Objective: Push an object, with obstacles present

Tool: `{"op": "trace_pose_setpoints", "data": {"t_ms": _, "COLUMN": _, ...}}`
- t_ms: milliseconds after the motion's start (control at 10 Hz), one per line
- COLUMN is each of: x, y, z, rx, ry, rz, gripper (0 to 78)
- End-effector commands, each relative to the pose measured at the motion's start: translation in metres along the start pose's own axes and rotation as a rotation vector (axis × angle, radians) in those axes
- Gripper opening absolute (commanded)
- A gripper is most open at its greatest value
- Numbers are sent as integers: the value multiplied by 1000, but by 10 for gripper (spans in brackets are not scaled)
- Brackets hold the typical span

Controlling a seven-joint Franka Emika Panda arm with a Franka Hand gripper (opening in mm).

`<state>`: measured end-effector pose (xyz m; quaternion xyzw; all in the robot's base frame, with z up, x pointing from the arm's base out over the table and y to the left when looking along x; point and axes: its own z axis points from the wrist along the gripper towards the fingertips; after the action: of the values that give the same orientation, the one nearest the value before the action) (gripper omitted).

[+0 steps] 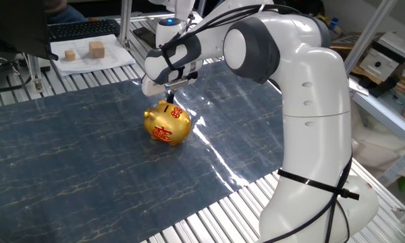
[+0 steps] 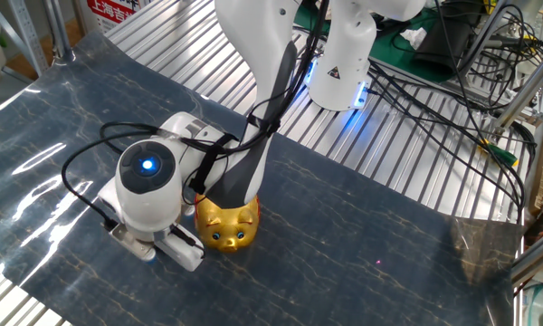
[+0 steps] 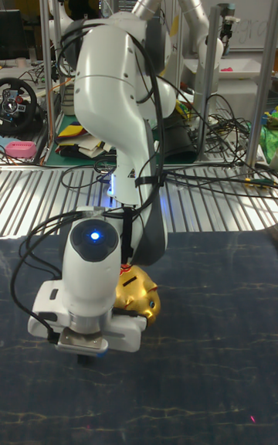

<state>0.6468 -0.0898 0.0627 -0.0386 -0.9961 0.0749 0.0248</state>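
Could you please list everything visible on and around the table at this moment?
piggy bank: one, gold with red characters, on the blue mat beside the pincer.
mat: one, dark blue marbled, covering the table.
wooden blocks: two, tan, on white paper at the table's far corner.
keyboard: one, black, behind the paper.
tiny cube: not visible in any view.
arm: one, white.
pincer: one, low beside the bank; fingers shut.
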Motion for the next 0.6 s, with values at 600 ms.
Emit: {"op": "trace_pose_setpoints", "data": {"t_ms": 600, "x": 15, "y": 5, "z": -4, "rx": -35, "ry": 3, "rz": 10, "gripper": 0}}
